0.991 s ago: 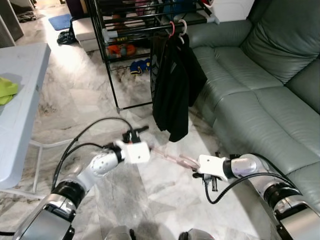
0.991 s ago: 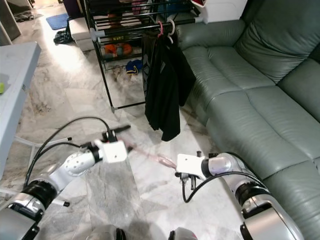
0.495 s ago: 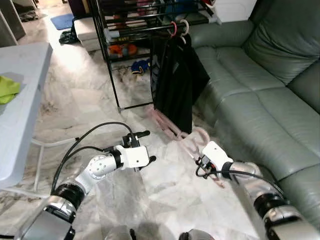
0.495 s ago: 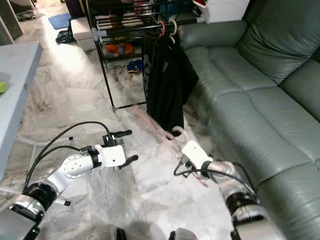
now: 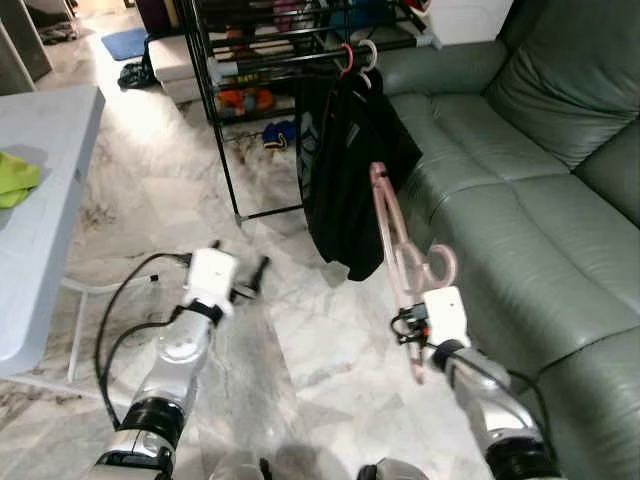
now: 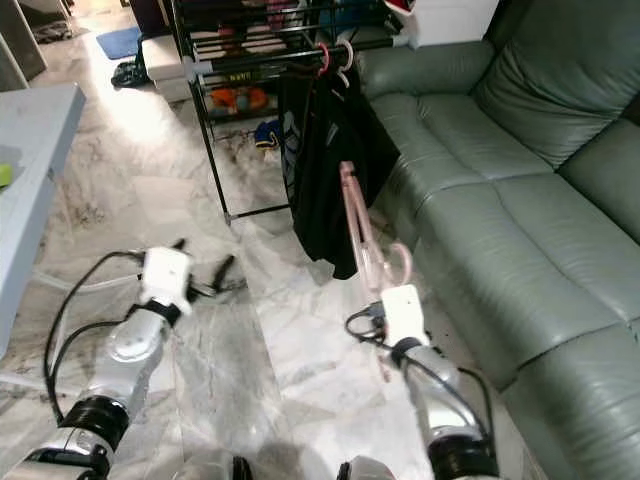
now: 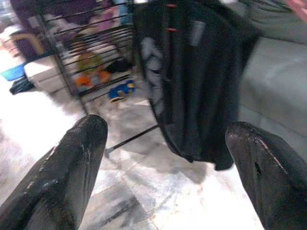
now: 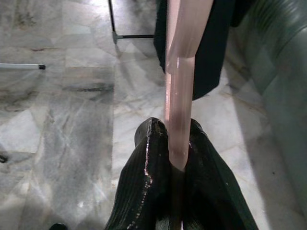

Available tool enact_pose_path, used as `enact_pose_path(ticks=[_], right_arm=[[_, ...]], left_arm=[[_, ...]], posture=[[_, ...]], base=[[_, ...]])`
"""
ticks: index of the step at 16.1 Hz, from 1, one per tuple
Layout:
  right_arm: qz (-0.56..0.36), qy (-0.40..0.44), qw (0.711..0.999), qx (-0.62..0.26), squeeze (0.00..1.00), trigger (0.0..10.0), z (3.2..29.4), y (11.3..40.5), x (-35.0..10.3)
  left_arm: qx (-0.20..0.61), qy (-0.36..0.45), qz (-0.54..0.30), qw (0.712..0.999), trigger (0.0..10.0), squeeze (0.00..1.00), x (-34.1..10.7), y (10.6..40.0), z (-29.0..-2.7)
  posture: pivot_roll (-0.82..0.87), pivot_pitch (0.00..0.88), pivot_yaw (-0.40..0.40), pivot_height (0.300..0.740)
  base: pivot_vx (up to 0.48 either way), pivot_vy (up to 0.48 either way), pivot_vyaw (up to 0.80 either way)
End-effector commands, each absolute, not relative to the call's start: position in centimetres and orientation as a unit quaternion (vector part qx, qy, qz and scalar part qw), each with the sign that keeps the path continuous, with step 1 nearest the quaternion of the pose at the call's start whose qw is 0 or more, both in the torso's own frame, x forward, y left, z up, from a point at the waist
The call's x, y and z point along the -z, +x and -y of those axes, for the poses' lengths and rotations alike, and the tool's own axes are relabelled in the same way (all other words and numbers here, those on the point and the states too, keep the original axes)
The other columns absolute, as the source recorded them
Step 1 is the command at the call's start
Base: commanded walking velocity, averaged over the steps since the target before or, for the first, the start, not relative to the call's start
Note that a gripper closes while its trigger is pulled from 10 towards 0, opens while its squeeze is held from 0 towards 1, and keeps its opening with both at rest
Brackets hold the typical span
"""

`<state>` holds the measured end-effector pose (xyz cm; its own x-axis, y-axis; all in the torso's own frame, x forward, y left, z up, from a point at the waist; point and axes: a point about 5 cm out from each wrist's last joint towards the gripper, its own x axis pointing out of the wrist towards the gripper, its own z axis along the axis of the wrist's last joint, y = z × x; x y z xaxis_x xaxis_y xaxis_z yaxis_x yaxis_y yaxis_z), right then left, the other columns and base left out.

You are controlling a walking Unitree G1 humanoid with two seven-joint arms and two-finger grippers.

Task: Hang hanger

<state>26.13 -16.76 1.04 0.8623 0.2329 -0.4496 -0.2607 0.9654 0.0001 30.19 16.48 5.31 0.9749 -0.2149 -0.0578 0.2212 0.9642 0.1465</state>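
My right gripper (image 5: 410,326) is shut on a pale pink plastic hanger (image 5: 392,235) and holds it nearly upright, hook (image 5: 440,265) towards the sofa. The right wrist view shows both black fingers (image 8: 148,163) clamped on the hanger's bar (image 8: 184,57). The hanger stands in front of the black garments (image 5: 350,170) that hang from the black rack's rail (image 5: 290,55), well below that rail. My left gripper (image 5: 252,280) is open and empty, low over the floor to the left. Its wide-apart fingers (image 7: 72,167) point at the rack.
A green leather sofa (image 5: 520,180) runs along the right. The rack's shelves hold shoes and clutter (image 5: 270,130). A grey table (image 5: 40,200) with a green cloth (image 5: 15,178) stands at the left. Marble floor (image 5: 300,340) lies between the arms.
One second ago both grippers held the hanger low and level. The left gripper let go and drew back left. The right gripper swung the hanger up to nearly vertical.
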Motion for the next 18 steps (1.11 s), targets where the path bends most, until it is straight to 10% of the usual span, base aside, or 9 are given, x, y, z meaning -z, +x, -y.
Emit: enact_pose_path(ticks=[1,11,18], right_arm=[[-0.215,-0.034,0.969,-0.117,0.00,10.0,16.7,26.4,-1.7],[-0.229,-0.043,0.966,-0.108,0.00,10.0,16.3,26.8,-2.4],[-0.250,-0.067,0.964,-0.059,0.00,10.0,17.3,27.2,-2.2]], left_arm=[[0.083,0.059,-0.009,0.995,10.0,0.00,-5.9,30.4,-16.8],[0.043,0.038,-0.004,0.998,10.0,0.00,-7.0,30.6,-15.9],[0.041,0.045,-0.023,0.998,10.0,0.00,-7.0,30.7,-14.7]], posture=[[0.01,0.000,-0.002,0.740],[0.01,0.000,-0.009,0.740],[0.01,0.000,-0.012,0.740]], base=[[0.337,0.304,0.00],[0.339,0.339,0.64],[0.352,-0.201,0.00]])
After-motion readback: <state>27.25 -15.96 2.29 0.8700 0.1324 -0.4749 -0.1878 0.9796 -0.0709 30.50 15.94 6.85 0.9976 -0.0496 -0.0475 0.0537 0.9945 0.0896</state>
